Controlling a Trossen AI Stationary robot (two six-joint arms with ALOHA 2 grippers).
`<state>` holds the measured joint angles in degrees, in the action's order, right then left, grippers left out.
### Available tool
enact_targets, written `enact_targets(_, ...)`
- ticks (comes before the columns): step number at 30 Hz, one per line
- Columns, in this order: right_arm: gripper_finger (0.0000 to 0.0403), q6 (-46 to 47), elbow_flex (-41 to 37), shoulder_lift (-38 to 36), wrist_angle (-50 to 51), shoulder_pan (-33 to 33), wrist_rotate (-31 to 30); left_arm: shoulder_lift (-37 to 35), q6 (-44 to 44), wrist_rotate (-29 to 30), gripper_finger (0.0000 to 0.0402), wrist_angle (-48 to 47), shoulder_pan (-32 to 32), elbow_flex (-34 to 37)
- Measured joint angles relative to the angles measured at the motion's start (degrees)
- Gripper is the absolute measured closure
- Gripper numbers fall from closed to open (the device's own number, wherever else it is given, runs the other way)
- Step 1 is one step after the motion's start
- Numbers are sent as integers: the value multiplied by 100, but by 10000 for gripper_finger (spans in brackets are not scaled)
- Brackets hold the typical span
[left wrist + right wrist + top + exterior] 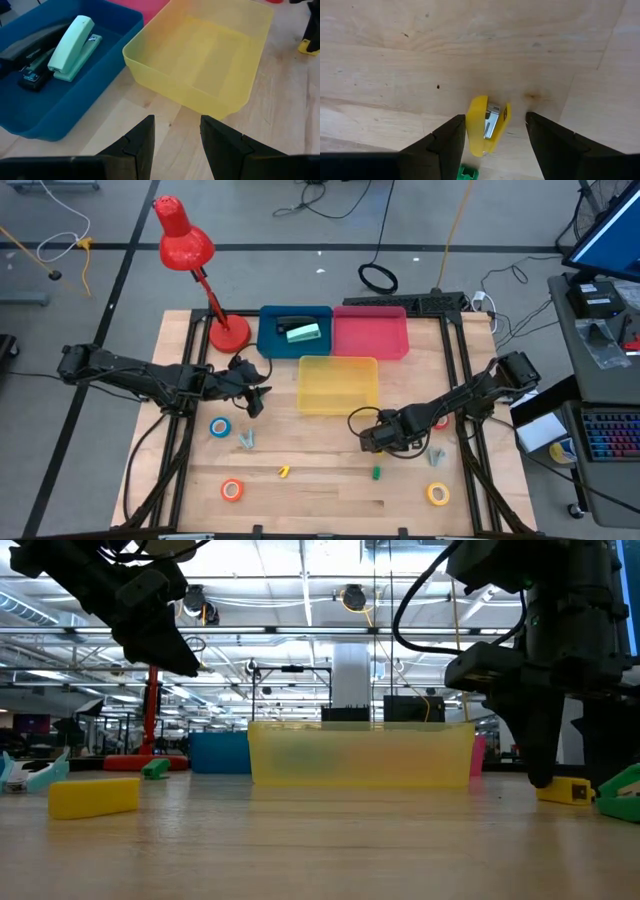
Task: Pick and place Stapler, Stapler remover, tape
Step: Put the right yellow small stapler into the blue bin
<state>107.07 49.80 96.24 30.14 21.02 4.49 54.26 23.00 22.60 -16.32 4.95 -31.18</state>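
The desk (330, 490) is pale wood with visible grain, smooth and faintly sheened. The yellow bin (200, 65) looks like translucent, smooth plastic; the blue bin (65, 107) is opaque plastic with a soft gloss. A mint-green stapler (72, 47) in it has a smooth plastic shell. The small yellow stapler (487, 125) is glossy plastic around a bright metal insert. The fingers (560, 150) of the right pincer (495, 137) look like matt black plastic. The red lamp (185, 242) shines.

Green piece (466, 173) cut off
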Motion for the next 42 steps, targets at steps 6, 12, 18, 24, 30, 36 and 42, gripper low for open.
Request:
enact_targets(6,199,18,-4,3,4,5,-208,0,-2,1,245,-4,0,0)
enact_targets(12,196,-2,-7,8,3,8,-281,0,-5,1,245,-8,0,-1)
enact_targets(18,204,79,-9,11,5,0,-290,-1,-37,1,245,-9,0,-2)
enact_targets(24,231,209,-9,12,16,-3,-290,-2,-44,1,245,-10,0,-2)
enact_targets(30,278,265,-11,10,46,-3,-288,0,-39,-1,245,-9,0,-2)
enact_targets(36,340,308,-11,-41,74,-3,-290,0,-35,-5,245,20,0,-2)
enact_targets(42,349,175,-36,-516,35,-1,-443,0,-188,-331,245,510,4,-2)
